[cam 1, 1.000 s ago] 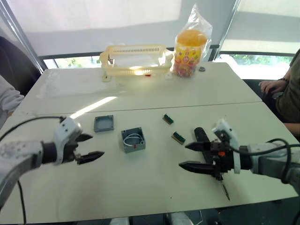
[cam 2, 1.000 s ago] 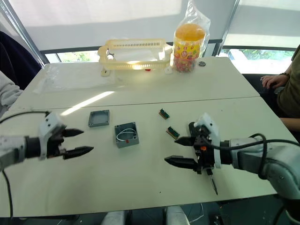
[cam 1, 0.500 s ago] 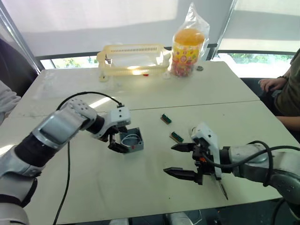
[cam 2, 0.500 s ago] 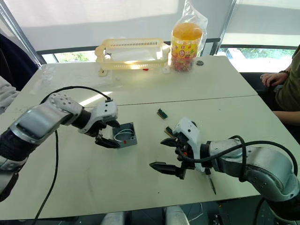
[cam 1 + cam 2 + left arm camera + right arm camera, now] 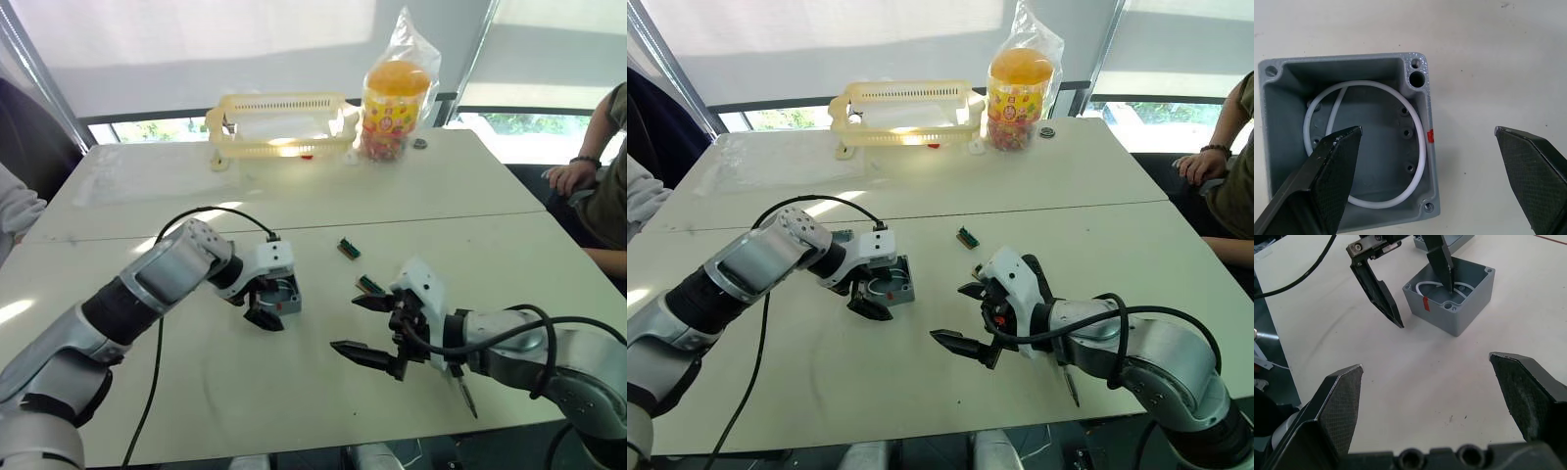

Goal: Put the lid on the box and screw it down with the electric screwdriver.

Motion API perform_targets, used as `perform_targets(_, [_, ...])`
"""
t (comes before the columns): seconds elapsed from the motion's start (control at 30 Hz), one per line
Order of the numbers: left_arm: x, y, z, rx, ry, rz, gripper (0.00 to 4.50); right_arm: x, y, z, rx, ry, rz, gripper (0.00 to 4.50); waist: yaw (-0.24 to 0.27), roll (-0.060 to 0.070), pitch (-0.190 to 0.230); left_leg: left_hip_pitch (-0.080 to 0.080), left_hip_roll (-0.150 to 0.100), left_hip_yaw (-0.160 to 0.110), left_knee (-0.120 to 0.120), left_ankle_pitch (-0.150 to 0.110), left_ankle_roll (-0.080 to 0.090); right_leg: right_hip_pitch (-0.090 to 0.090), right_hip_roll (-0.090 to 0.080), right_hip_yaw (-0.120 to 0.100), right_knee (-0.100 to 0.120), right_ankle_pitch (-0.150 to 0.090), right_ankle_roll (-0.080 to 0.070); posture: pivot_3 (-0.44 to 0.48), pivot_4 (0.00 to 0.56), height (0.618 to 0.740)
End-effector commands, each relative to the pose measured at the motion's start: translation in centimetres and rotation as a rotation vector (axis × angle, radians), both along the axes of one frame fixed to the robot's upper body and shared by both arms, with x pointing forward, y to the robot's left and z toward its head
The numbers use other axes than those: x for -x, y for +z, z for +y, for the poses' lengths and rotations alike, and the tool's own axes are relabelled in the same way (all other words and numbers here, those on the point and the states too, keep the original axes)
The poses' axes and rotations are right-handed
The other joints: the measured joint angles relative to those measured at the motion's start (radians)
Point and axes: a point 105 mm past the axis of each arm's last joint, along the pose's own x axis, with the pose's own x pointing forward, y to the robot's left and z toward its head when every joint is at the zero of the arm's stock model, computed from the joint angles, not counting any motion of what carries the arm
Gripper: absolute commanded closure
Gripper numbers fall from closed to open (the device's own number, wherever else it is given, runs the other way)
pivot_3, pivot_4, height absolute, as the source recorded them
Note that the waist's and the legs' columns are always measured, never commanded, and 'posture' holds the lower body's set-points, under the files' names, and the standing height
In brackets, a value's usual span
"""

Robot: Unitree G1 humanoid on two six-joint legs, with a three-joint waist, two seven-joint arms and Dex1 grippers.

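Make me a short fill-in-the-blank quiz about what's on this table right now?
1. The left pincer has one finger inside the ____ and one outside.
2. The box holds a loop of ____ wire.
3. Both pincers are ____.
4. The basket on the far table is ____.

Answers: box; white; open; yellow

Bright window backlight glares on the table (image 5: 323, 186).
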Motion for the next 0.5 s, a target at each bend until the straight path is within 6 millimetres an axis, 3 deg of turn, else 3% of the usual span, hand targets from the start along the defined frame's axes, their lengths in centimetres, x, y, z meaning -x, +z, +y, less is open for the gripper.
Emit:
perform_targets(0.03, [-0.17, -0.13, -0.28, -0.010, -0.013, -0.019, 1.37, 0.16, 0.93, 0.09, -0.014, -0.003, -0.052, 0.00, 0.001, 0.000, 0.000, 0.000, 0.000, 0.000, 0.000, 0.000, 0.000, 0.000, 0.000, 0.000, 0.000, 0.000, 0.000, 0.000, 0.150, 0.740])
perform_targets(0.23, [-0.08, -0.46, -0.37, -0.022, -0.027, -0.019, 4.46, 0.10, 0.79, -0.11, -0.014, -0.022, -0.049, 0.00, 0.001, 0.000, -0.001, 0.000, 0.000, 0.000, 0.000, 0.000, 0.000, 0.000, 0.000, 0.000, 0.001, 0.000, 0.000, 0.000, 0.150, 0.740])
perform_targets(0.4, [0.00, -0.29, -0.55, -0.023, -0.054, -0.032, 4.46, 0.23, 0.70, -0.40, -0.013, -0.032, -0.045, 0.00, 0.003, 0.001, -0.002, 0.001, -0.001, -0.001, 0.001, 0.000, 0.000, 0.001, 0.000, -0.001, 0.003, 0.000, 0.000, 0.000, 0.150, 0.740])
perform_targets(0.5, [0.29, 0.22, -1.20, 0.000, -0.156, -0.091, 4.46, 0.40, 0.69, -0.63, -0.009, -0.032, -0.043, 0.00, 0.003, 0.001, -0.002, 0.001, -0.001, -0.001, 0.001, 0.000, 0.000, 0.001, 0.000, -0.001, 0.003, 0.000, 0.000, 0.000, 0.150, 0.740])
